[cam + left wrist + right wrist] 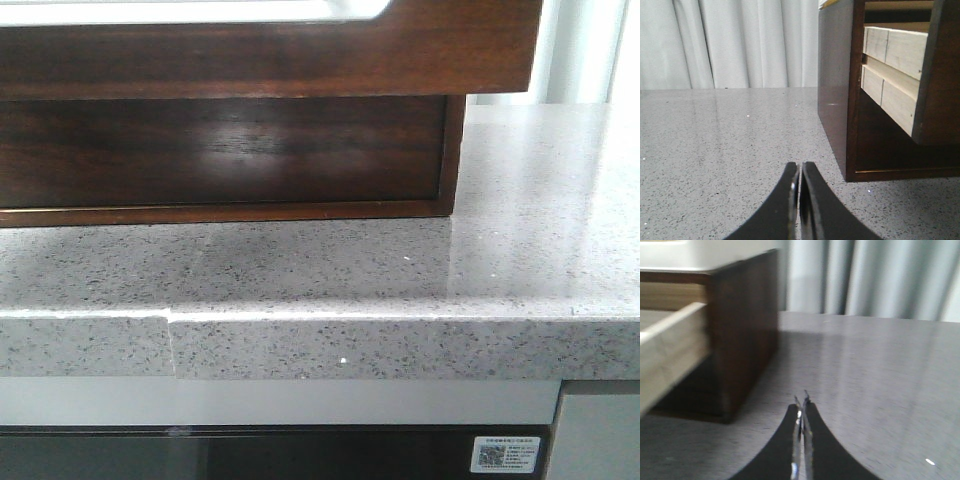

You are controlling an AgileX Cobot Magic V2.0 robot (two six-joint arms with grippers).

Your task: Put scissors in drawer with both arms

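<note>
Scissors: you cannot place them from these pictures, so neither their bearing from the fingers nor their long axis can be judged.

The left gripper [800, 167] has its fingers pressed together with nothing between them. It hangs low over the speckled countertop [520, 250]. The right gripper [801, 402] also has its fingers together. A thin bright sliver runs along their seam, but that view is too blurred to say whether it is a blade or just the finger edges.

In the front view the dark wooden cabinet [220, 150] sits from 12 toward 10 o'clock, with bare counter at its 3 o'clock. Both wrist views show the pale wooden drawer [890, 75] standing out from the cabinet's dark frame. Its inside is hidden.

This fits two stages. The scissors may already lie inside the pulled-out drawer with both arms backed away, or they may lie somewhere these views miss and be waiting to be picked up. You also cannot tell which arm is nearer to them. Before committing either arm, find the blades and check which way the handles point.
</note>
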